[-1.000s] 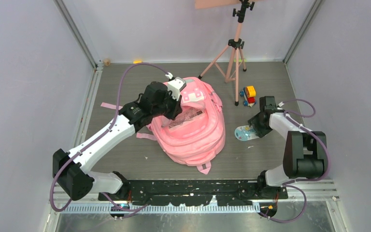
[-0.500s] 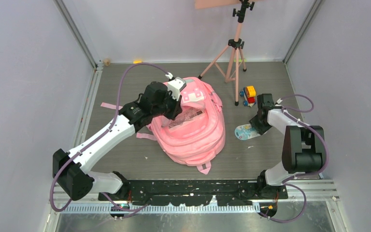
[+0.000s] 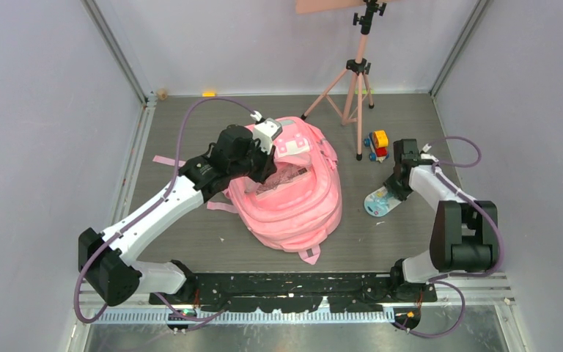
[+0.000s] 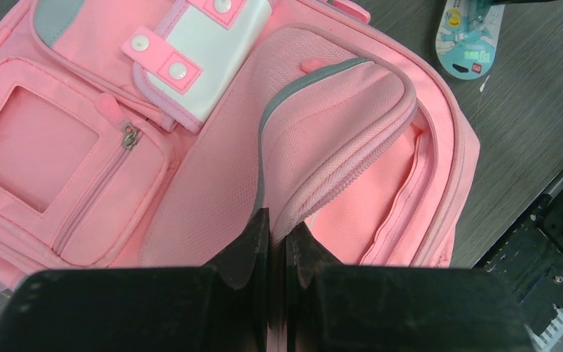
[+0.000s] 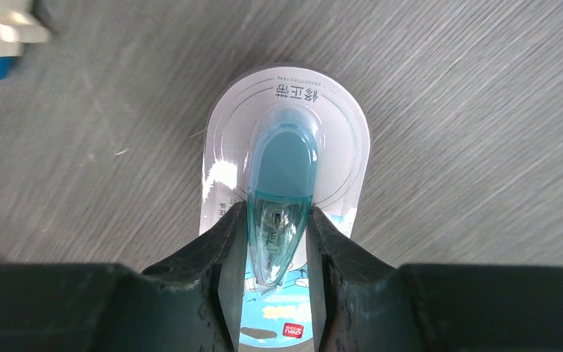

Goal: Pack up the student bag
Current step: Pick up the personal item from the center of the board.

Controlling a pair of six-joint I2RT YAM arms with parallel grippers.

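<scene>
Two grips: left pincer (image 4: 277, 238) pinches the student bag (image 4: 205, 191) flap; right pincer (image 5: 277, 242) clamps the slick correction tape pack (image 5: 287, 147), which may slip.

Pink student bag (image 3: 293, 213), lying front-up, centred (main compartment open)

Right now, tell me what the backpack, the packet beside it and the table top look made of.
The student bag: soft woven fabric, matte pink, going by its weave texture, stitched seams and folds. The correction tape pack: glossy printed card under a clear moulded plastic blister that catches glare. The table top: matte grey wood-grain surface, probably laminate, though real wood cannot be ruled out.
</scene>
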